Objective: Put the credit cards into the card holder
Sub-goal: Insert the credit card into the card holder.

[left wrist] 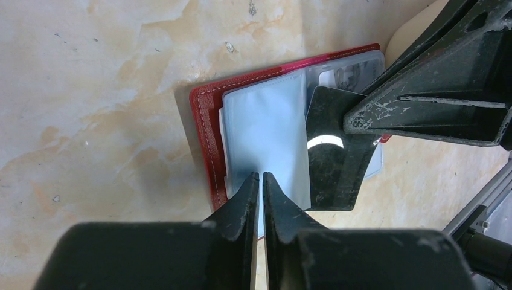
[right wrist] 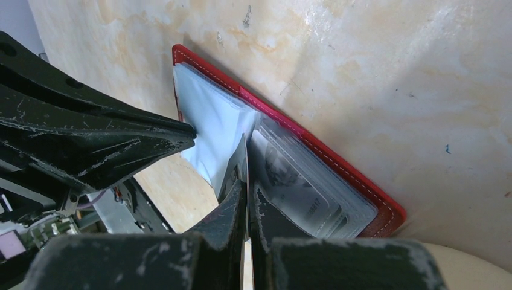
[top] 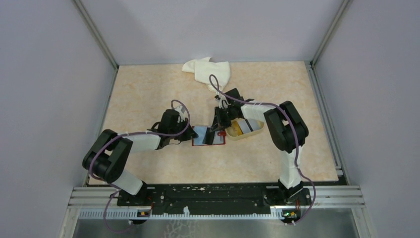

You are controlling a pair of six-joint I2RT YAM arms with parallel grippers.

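At mid-counter (top: pixel 148 94), top view: card holder (top: pixel 203 136) lies open and flat between the two arms, red cover down, pale sleeves up. Left tool (top: pixel 191 135) is at its left edge, right tool (top: pixel 216 130) over its right half. Beige tray (top: pixel 257 130) is just beside the card holder on the right. White cloth (top: pixel 208 72) lies well apart at the far edge. Left wrist view: left tool is narrow, fingertips (left wrist: pixel 247 193) pinched on the near edge of one clear plastic sleeve (left wrist: pixel 265 133), with a sliver of it visible in the gap. Red stitched cover shows to the left of and beyond the sleeve. Right tool enters from upper right, gripping a dark glossy credit card (left wrist: pixel 332 151) that stands tilted over the card holder's right side. Right wrist view: right tool is clamped tight on the credit card, seen edge-on between its fingers (right wrist: pixel 229 217). The card's far end meets the card holder between the raised sleeve and the clear pockets with printed inserts. Cannot tell whether it sits inside a pocket. Left tool's tip touches the raised sleeve from the left.
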